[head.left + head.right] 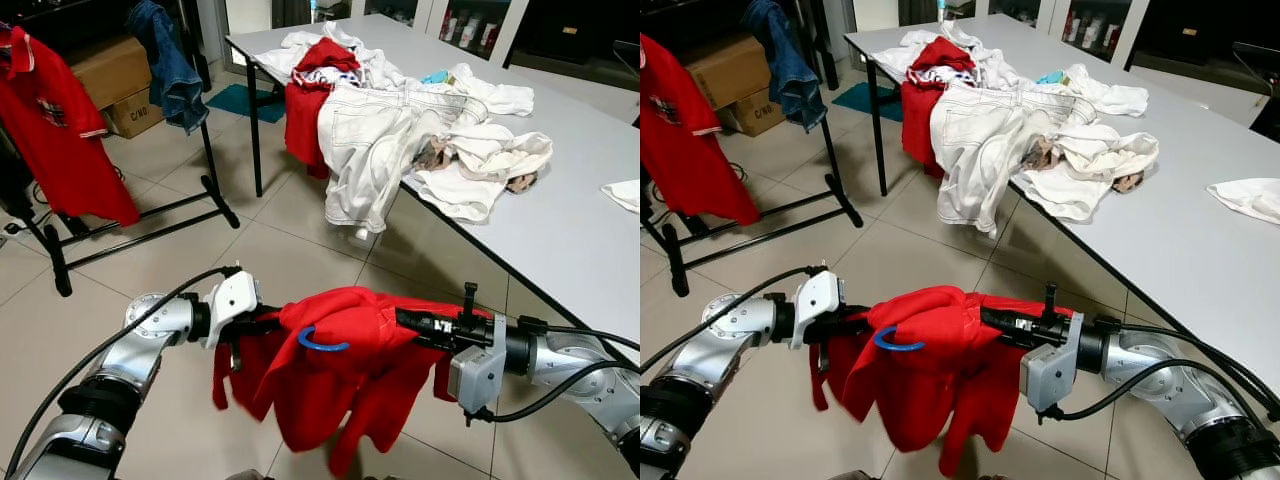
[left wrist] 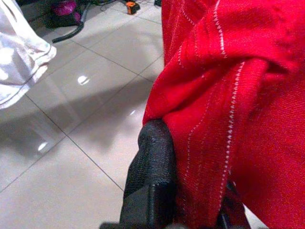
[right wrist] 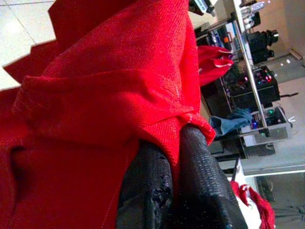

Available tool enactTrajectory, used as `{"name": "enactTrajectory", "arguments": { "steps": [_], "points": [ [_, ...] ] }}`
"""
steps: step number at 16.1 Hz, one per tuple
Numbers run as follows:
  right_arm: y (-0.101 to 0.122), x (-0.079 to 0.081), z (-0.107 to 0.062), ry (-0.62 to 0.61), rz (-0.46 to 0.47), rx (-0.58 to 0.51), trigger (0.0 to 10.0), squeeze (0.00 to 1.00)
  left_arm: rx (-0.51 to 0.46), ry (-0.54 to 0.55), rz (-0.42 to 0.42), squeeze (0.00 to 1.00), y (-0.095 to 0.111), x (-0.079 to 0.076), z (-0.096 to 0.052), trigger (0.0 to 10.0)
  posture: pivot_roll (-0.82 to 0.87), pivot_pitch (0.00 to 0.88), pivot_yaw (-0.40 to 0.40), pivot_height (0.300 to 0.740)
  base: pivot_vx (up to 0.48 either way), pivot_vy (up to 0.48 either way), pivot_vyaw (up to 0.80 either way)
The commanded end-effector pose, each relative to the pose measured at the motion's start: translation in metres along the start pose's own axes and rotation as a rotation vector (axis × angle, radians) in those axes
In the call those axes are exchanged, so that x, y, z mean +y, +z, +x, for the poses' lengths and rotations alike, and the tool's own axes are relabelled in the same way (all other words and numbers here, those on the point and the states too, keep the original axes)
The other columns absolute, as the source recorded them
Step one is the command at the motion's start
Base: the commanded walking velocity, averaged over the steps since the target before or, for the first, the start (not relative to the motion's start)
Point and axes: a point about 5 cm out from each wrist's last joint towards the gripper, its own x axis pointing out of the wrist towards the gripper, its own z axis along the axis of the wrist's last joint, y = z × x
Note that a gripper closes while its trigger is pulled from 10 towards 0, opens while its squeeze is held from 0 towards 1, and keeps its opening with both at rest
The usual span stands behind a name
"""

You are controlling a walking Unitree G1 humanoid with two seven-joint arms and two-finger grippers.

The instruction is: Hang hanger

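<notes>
between the two silver arms, low over the pale tiled floor [image 1: 170, 420], a red knitted shirt [image 1: 340, 370] hangs stretched, draped on a blue plastic hanger [image 1: 322, 343] whose curved hook pokes out at the front of the cloth. the left end effector [image 1: 262, 323] is clamped onto one shoulder of the shirt; in the left wrist view its black fingers [image 2: 150, 176] pinch a fold of red fabric. the right end effector [image 1: 410, 322] grips the opposite shoulder, and in the right wrist view its two black fingers [image 3: 200, 181] are pressed together with red cloth caught between them.

ahead and to the left stands a black metal clothes rack [image 1: 140, 215], well apart from the held shirt, carrying another red shirt [image 1: 60, 130] and a blue denim garment [image 1: 170, 65]. to the right runs a grey table [image 1: 570, 230] heaped with a pile of white clothes [image 1: 400, 130] spilling over its edge, with a red garment [image 1: 310, 100] among them. brown cardboard boxes [image 1: 115, 85] sit behind the rack.
</notes>
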Motion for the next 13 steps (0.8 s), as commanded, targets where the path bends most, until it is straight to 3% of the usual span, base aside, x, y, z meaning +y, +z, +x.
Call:
{"name": "enactTrajectory", "arguments": {
  "steps": [1, 4, 6, 13],
  "points": [
    [0.0043, -0.0048, 0.0016, -0.012, -0.016, -0.028, 10.0, 0.0, -0.032, 0.048, 0.014, 0.0, 0.0085, 0.0097, -0.0012, 10.0, -0.03, 0.0, -0.009, 0.74, 0.0, 0.0, 0.0],
    [0.0044, -0.0044, 0.0008, -0.017, -0.007, -0.024, 10.0, 0.0, -0.018, 0.066, 0.015, 0.0, 0.007, 0.0108, 0.0003, 10.0, -0.03, 0.0, -0.009, 0.74, 0.0, 0.0, 0.0],
    [0.0051, -0.0049, 0.0, -0.023, -0.005, -0.026, 10.0, 1.0, -0.006, 0.067, 0.023, 0.0, 0.0063, 0.0112, 0.0007, 10.0, -0.03, 0.0, -0.009, 0.74, 0.0, 0.0, 0.0],
    [0.0046, -0.0069, -0.0022, -0.036, 0.002, -0.017, 10.0, 1.0, -0.004, 0.07, 0.031, 0.0, 0.0061, 0.0115, 0.0022, 10.0, -0.03, 0.0, -0.009, 0.74, 0.0, 0.0, 0.0]
  ]
}}
